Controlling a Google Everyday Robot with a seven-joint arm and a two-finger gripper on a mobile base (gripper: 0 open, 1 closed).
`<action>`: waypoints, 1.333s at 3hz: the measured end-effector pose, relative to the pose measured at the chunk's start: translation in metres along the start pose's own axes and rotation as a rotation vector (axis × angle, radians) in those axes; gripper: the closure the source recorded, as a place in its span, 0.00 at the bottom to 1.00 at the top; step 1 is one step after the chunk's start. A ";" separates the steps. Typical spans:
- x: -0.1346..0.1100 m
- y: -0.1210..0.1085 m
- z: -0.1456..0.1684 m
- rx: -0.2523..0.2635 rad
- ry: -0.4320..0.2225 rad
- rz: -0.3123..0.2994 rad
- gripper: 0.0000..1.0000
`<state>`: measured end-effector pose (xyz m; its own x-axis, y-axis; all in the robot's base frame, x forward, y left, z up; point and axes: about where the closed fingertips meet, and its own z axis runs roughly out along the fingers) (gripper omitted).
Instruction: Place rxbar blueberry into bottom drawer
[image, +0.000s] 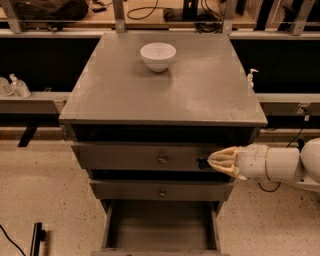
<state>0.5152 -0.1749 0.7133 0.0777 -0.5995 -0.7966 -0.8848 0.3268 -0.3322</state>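
My gripper (214, 161) reaches in from the right, in front of the right end of the top knobbed drawer (140, 157). Its cream fingers (223, 159) are pressed together, and a small dark piece of the rxbar blueberry (202, 163) sticks out at their tip. The rest of the bar is hidden by the fingers. The bottom drawer (160, 225) is pulled open below and to the left of the gripper, with its flat grey floor bare.
A white bowl (158, 55) stands on the grey cabinet top (165, 95). The middle knobbed drawer (162, 191) is shut. A small bottle (251, 78) stands behind the cabinet's right side. A black object (36, 238) lies on the floor at lower left.
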 end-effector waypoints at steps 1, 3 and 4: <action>0.030 0.008 0.017 -0.014 0.038 0.065 1.00; 0.132 0.080 0.061 -0.089 -0.047 0.134 1.00; 0.163 0.104 0.072 -0.129 -0.109 0.144 1.00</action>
<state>0.4690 -0.1865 0.5127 -0.0103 -0.4684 -0.8835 -0.9414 0.3025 -0.1494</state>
